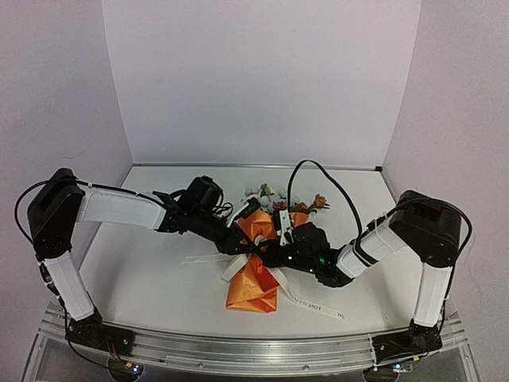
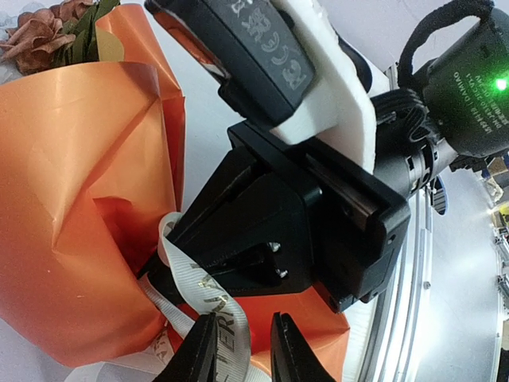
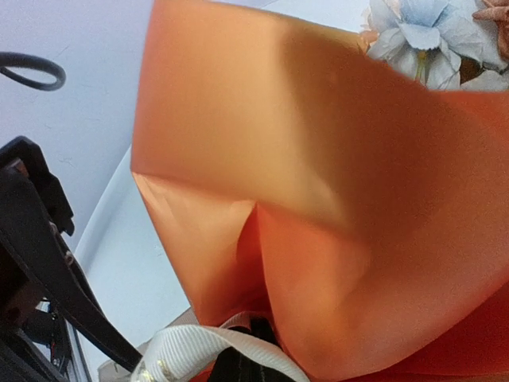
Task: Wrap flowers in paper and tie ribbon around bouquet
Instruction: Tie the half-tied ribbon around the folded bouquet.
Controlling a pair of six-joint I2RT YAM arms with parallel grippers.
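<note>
Now, orange paper cone (image 1: 253, 290) w/ artificial flowers (image 1: 266, 193) lies mid white surface (image 1: 159, 270). Limp, slippery cream printed ribbon (image 2: 208, 298) loops cone's waist. By that waist, left end effector (image 2: 242, 352) slightly spread around ribbon; right end effector (image 3: 242, 362) pressed together at the loop. Prob. grab ribbon ends, not crease-prone paper.

White table (image 1: 143, 278), shut in by pale walls (image 1: 262, 79) at nine, twelve and three o'clock. Bears a bouquet (image 1: 256, 263) at its middle, lying flat: orange paper (image 1: 253, 290) narrowing toward six o'clock, flowers (image 1: 266, 195) spilling out toward twelve. Also carries the cream ribbon (image 1: 306, 301), crossing the paper, one tail trailing toward four o'clock, the other toward nine.
</note>
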